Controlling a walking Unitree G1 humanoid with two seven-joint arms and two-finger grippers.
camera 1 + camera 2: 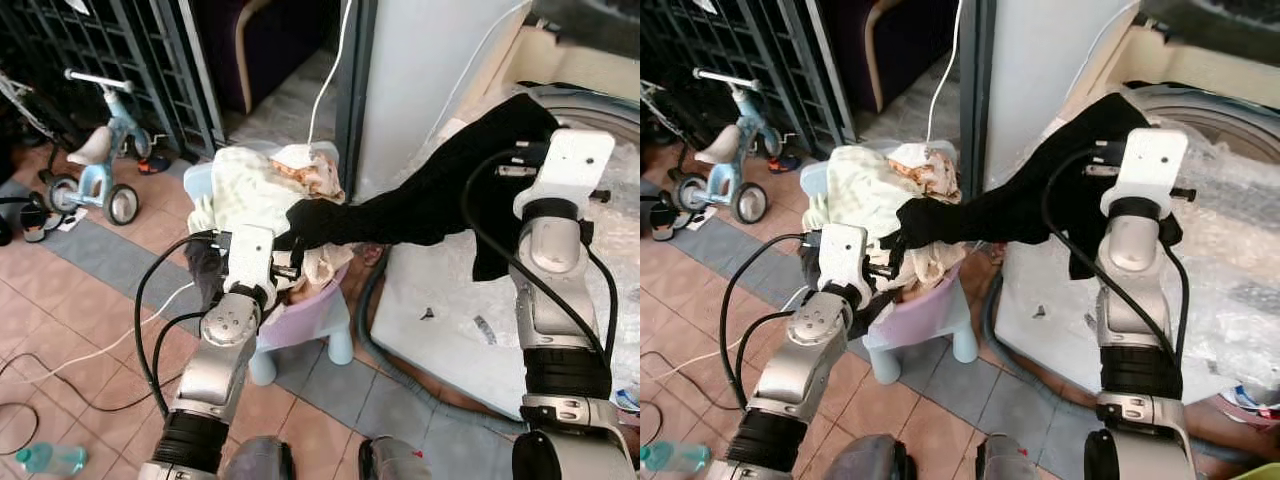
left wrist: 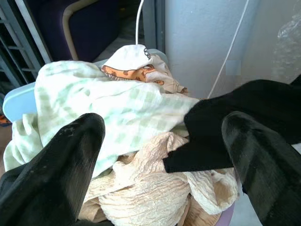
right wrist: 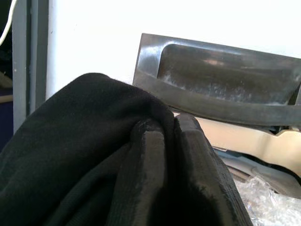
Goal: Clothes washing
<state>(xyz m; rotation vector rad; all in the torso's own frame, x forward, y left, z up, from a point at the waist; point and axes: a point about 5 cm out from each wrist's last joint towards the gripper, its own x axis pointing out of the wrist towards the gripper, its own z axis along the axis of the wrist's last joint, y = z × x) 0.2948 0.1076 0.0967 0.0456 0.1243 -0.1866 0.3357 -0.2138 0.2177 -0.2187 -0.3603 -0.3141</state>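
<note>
1. Here, the robot looks down at a tiled floor, with a lilac plastic tub on a small pale blue stool on its left and a white washing machine (image 1: 470, 310) on its right.
2. The tub is heaped with laundry: a pale green checked cloth (image 2: 117, 103) on top, a crinkled cream cloth (image 2: 150, 193) beneath it, and a white garment with an orange print (image 2: 136, 66) at the back of the pile.
3. A black garment (image 1: 440, 190) stretches through the air from the pile up towards the top of the washing machine.
4. The right gripper (image 3: 169, 155) is raised over the machine's top, its two fingers pressed together with the black fabric pinched between them.
5. The garment's lower end still rests on the cream cloth at the edge of the pile.
6. The left gripper (image 2: 160, 155) sits just in front of the pile, fingers spread wide apart and holding nothing.
7. The machine's top is covered in clear bubble wrap (image 1: 1230, 230), and a dark recessed panel (image 3: 225, 84) shows just beyond the right gripper.
8. A small blue tricycle (image 1: 100, 160) stands well off to the left beside a dark metal gate (image 1: 120, 50).
9. White and black cables (image 1: 90, 350) trail across the tiles.
</note>
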